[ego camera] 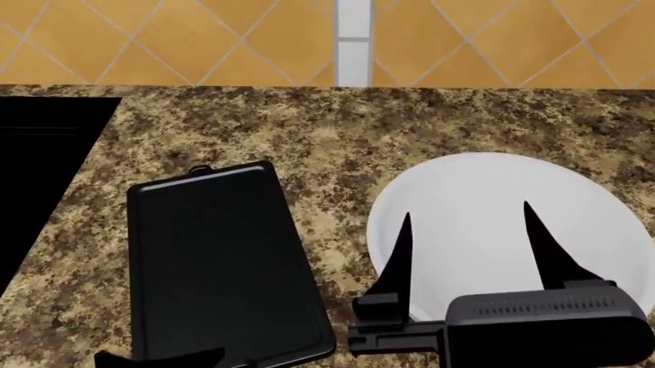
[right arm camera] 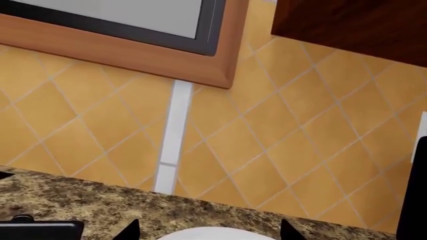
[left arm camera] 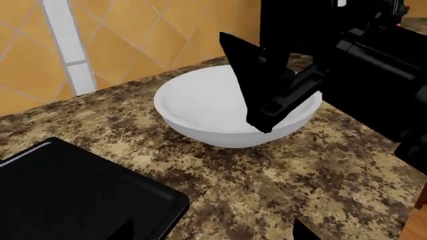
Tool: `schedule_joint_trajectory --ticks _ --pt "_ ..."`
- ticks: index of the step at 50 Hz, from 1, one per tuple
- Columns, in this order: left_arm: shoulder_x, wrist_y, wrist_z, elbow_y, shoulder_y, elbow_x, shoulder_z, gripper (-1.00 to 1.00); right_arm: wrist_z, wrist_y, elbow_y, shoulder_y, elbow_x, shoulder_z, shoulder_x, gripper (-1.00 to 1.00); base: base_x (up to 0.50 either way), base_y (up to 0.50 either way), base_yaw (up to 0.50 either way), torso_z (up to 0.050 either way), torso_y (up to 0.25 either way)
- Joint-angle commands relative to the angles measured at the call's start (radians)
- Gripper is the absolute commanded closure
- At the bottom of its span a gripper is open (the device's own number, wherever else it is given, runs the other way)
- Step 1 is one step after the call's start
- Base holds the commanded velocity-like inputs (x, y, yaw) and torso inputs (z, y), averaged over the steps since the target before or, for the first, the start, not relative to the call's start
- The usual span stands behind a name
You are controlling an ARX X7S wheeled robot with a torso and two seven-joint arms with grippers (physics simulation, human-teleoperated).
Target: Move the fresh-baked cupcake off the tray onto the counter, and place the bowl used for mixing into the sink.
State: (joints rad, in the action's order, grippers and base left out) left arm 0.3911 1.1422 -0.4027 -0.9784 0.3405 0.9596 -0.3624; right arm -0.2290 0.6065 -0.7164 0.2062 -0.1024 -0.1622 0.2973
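Note:
The white bowl point(ego camera: 492, 222) stands on the granite counter point(ego camera: 307, 126) to the right of the black tray point(ego camera: 220, 268). The tray's surface shows bare, and the cupcake is not in any view. My right gripper point(ego camera: 467, 211) is open, with its two fingers spread just above the bowl's near half. In the right wrist view only the bowl's rim point(right arm camera: 213, 234) shows between the open gripper's point(right arm camera: 210, 231) tips. My left gripper point(left arm camera: 213, 236) is open and empty. It hovers low over the counter at the tray's near right corner point(left arm camera: 100, 200), looking towards the bowl point(left arm camera: 207, 107).
The black sink point(ego camera: 41, 146) lies at the far left, beyond the tray. An orange tiled wall point(ego camera: 205, 38) with a white strip runs behind the counter. A wood-framed window point(right arm camera: 133, 35) and a dark cabinet point(right arm camera: 347, 20) are above.

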Motion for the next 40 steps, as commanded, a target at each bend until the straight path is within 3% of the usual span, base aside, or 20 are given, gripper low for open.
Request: schedule_joint_trajectory --ticks 1,3,6,9,12,14,15,19,22,25,29,35,38,40 --pt "0.207 -0.255 -0.308 -0.068 0.202 0.282 -0.161 -1.0 -0.004 0.001 -0.018 -0.007 -0.006 0.002 0.006 -1.0 0.0 0.0 0.0 0.0 0.0" --pt "0.287 -0.383 -0.38 -0.069 0.308 0.35 -0.254 -1.0 -0.004 0.004 -0.02 -0.006 -0.005 -0.001 0.006 -1.0 0.0 0.0 0.0 0.0 0.0" --pt "0.41 -0.631 -0.431 -0.069 0.489 0.372 -0.486 -1.0 -0.007 0.006 -0.021 -0.004 -0.006 0.0 0.006 -1.0 0.0 0.0 0.0 0.0 0.0" --pt "0.525 -0.972 -0.506 -0.069 0.828 0.286 -0.93 -1.0 -0.008 0.007 -0.024 -0.006 -0.006 -0.002 0.008 -1.0 0.0 0.0 0.0 0.0 0.0" --pt "0.559 -1.282 -0.617 -0.069 1.196 0.165 -1.38 -1.0 -0.009 0.006 -0.026 -0.009 -0.008 -0.002 0.009 -1.0 0.0 0.0 0.0 0.0 0.0" --pt "0.609 -1.435 -0.674 -0.069 1.371 0.112 -1.68 -1.0 -0.009 0.007 -0.027 -0.01 -0.008 -0.003 0.011 -1.0 0.0 0.0 0.0 0.0 0.0" --pt "0.64 -1.499 -0.671 -0.068 1.414 0.095 -1.759 -1.0 -0.01 0.007 -0.027 -0.011 -0.007 -0.003 0.012 -1.0 0.0 0.0 0.0 0.0 0.0" --pt "0.805 -1.553 -0.737 -0.066 1.477 -0.006 -1.857 -1.0 -0.009 -0.008 -0.012 -0.015 -0.008 -0.003 0.013 -1.0 0.0 0.0 0.0 0.0 0.0" --pt "0.875 -1.6 -0.754 -0.068 1.528 -0.084 -1.973 -1.0 -0.01 -0.016 0.0 -0.015 -0.011 0.0 0.013 -1.0 0.0 0.0 0.0 0.0 0.0" --pt "0.967 -1.668 -0.773 -0.069 1.773 -0.108 -2.224 -1.0 -0.009 -0.015 0.003 -0.012 -0.014 0.002 0.015 -1.0 0.0 0.0 0.0 0.0 0.0" --pt "0.968 -1.729 -0.879 -0.068 2.011 -0.151 -2.515 -1.0 -0.009 -0.027 0.014 -0.012 -0.016 0.002 0.014 -1.0 0.0 0.0 0.0 0.0 0.0" --pt "1.178 -1.675 -0.944 -0.069 1.99 -0.287 -2.538 -1.0 -0.012 -0.026 0.013 -0.015 -0.02 0.009 0.017 -1.0 0.0 0.0 0.0 0.0 0.0" --pt "1.179 -1.679 -1.036 -0.069 1.945 -0.384 -2.566 -1.0 -0.013 -0.011 0.0 -0.016 -0.071 0.052 -0.004 -1.0 0.0 0.0 0.0 0.0 0.0" --pt "1.179 -1.664 -1.013 -0.068 1.938 -0.368 -2.565 -1.0 -0.015 0.057 -0.035 0.0 -0.084 0.055 0.004 -1.0 0.0 0.0 0.0 0.0 0.0"
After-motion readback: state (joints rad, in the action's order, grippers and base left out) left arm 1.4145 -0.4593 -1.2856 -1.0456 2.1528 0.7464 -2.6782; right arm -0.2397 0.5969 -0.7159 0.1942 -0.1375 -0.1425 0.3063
